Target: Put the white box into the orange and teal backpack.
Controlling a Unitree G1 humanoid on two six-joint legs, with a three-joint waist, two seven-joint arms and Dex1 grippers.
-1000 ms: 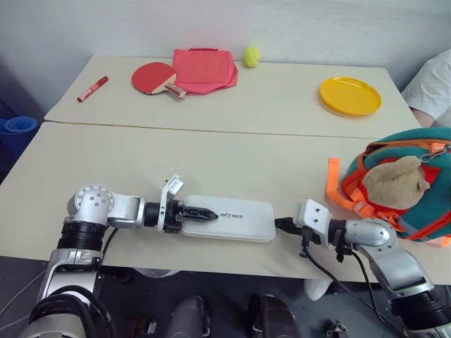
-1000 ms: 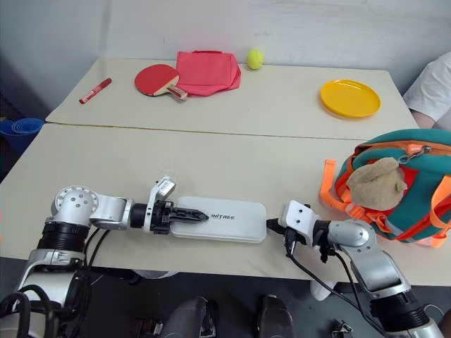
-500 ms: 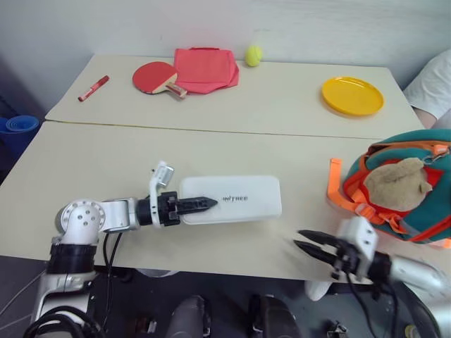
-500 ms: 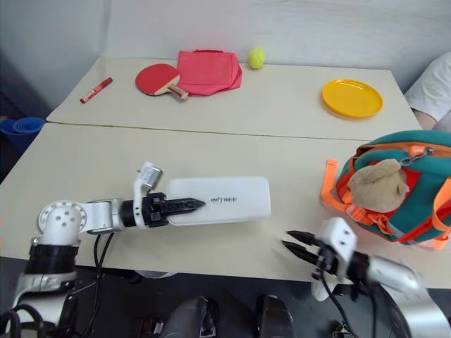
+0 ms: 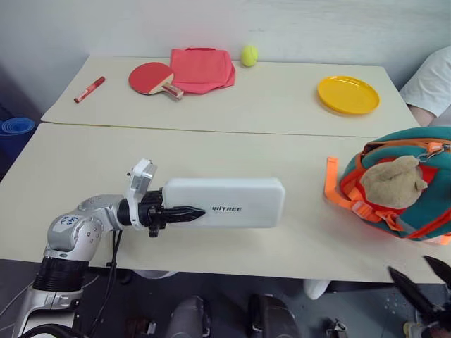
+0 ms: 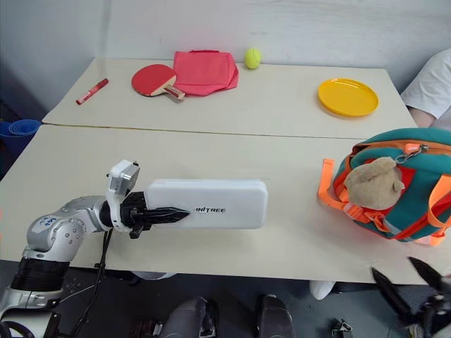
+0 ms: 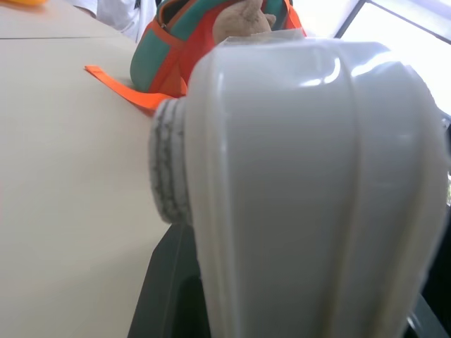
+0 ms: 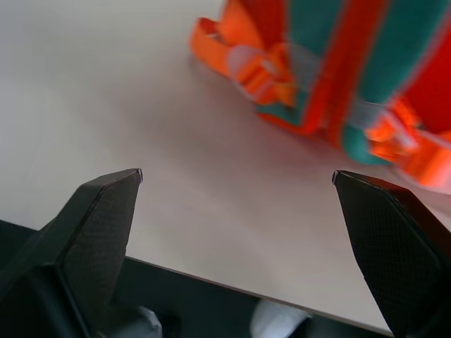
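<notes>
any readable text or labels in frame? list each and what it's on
"UNITREE", as best it reads: small dark lettering on the white box, which the left gripper holds by one end.
Red marker: any print too small to read.
Nothing legible on the orange and teal backpack.

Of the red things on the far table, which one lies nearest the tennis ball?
The folded red cloth, just beside the tennis ball. The red paddle lies past the cloth's other side, and the red marker farther off still.
</notes>
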